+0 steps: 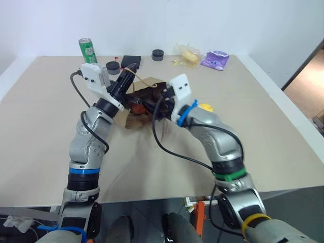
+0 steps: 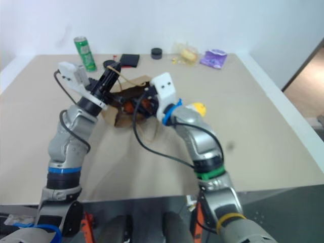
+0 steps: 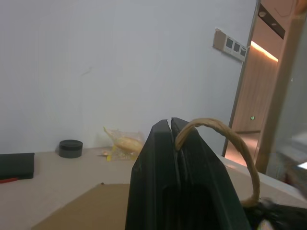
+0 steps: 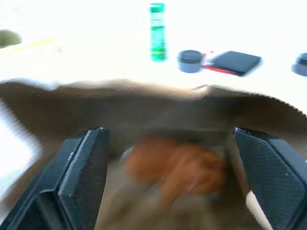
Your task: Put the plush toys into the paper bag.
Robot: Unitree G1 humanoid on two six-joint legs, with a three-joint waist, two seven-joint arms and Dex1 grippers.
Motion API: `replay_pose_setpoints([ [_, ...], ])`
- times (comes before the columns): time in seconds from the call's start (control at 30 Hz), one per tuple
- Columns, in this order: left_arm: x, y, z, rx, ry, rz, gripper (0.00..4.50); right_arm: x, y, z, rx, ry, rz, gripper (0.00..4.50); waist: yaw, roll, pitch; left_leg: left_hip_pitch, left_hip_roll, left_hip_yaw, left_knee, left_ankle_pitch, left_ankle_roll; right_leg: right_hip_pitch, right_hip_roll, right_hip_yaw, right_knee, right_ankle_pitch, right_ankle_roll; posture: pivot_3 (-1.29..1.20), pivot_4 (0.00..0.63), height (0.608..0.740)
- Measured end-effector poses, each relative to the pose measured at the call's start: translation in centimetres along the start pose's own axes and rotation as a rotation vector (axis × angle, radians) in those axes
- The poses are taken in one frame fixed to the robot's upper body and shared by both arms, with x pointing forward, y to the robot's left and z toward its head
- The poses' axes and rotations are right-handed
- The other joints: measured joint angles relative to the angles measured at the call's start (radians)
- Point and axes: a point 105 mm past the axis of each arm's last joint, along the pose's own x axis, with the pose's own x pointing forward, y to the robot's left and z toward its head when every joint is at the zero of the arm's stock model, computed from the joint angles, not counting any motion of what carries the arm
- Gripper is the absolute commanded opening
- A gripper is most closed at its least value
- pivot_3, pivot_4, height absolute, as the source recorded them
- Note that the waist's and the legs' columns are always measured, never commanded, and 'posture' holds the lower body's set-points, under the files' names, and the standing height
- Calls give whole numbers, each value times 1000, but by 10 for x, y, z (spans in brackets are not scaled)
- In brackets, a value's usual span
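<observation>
Left fingers (image 3: 175, 139) raised, clamped on the paper bag's cord handle (image 3: 225, 139). Right fingers (image 4: 168, 158) spread wide at the paper bag (image 4: 144, 103) mouth, orange-brown plush toy (image 4: 175, 165) inside. Yellow-and-white plush toy (image 1: 205, 107) on worktop (image 1: 253, 126) behind right arm.

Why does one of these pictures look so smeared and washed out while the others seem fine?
Right wrist view: the lumpy orange-brown plush toy inside the brown kraft paper bag is smeared, as by motion, and the table behind is glared white around the green drink can. Left wrist view: steady, the black tool shut on the twisted tan cord handle. Eye views: evenly lit, soft shadows.
</observation>
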Motion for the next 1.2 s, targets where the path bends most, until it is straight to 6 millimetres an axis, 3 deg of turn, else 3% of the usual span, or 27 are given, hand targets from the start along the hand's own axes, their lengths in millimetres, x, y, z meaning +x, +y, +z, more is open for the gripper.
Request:
replay_pose_setpoints([
  [0.1, 2, 2, 2, -8, -4, 3, 0, -36, -21, 1, -18, 32, -45, 4459, 4, 0, 0, 0, -1, 0, 1, 0, 0, 0, -2, 0, 0, 0, 0, 0, 150, 740],
  [0.2, 4, 10, 5, -27, -13, 33, 0, -67, -69, -7, -37, 115, -263, 4459, 3, 0, 0, 1, -2, 2, 1, 0, 0, 0, -2, 1, 0, -2, -4, 0, 150, 740],
  [0.3, 9, 12, 9, -60, -20, 48, 0, -88, -114, -45, -2, 262, -485, 4459, -4, 0, 0, 2, -1, 2, 1, 0, 0, 1, 0, 2, 0, -1, -4, 0, 150, 740],
  [0.4, 13, 13, 15, -63, -32, 51, 0, -89, -122, -72, 47, 323, -526, 4459, -7, 0, 0, 3, 0, 2, -1, 0, 0, 0, 3, 4, 0, 1, -1, 0, 150, 740],
  [0.57, 14, 14, 12, -67, -21, 48, 0, -56, -121, -98, 105, 313, -510, 4459, -9, 1, 1, 3, 1, 2, -2, 0, 0, 0, 5, 5, 0, 1, -1, 0, 150, 740],
  [0.63, 14, 14, 11, -66, -20, 47, 0, -46, -123, -94, 112, 282, -506, 4459, -7, 1, 1, 3, 1, 2, -2, 0, 0, 0, 5, 5, 0, 1, -1, 0, 150, 740],
  [0.7, 14, 14, 11, -64, -20, 47, 0, -39, -125, -90, 121, 254, -511, 3963, -6, 1, 1, 3, 1, 2, -2, 0, 0, 1, 4, 6, 0, 1, 0, 0, 150, 740],
  [0.83, 10, 18, 9, -58, -8, 59, 0, -37, -130, -89, 106, 224, -525, 2369, -5, 1, 1, 2, 0, 2, -2, 0, 0, 0, 4, 6, 0, 0, 0, 0, 150, 740],
  [0.97, 10, 18, 8, -59, -6, 60, 0, -38, -130, -81, 97, 181, -522, 1088, -5, 1, 1, 2, 0, 2, -2, 0, 0, 0, 4, 6, 0, 0, 0, 0, 150, 740],
  [1.07, 7, 20, 5, -61, 3, 72, 0, -38, -106, -36, 47, -21, -363, 95, -5, 2, 2, 2, 1, 2, -2, 0, 0, 0, 4, 6, 0, 0, 0, 0, 150, 740],
  [1.2, 8, 19, 4, -62, 5, 68, 0, -41, -72, 22, -22, -167, -175, 14, -5, 3, 2, 2, 1, 1, -2, 0, 0, 0, 5, 5, 0, 0, 0, 0, 150, 740],
])
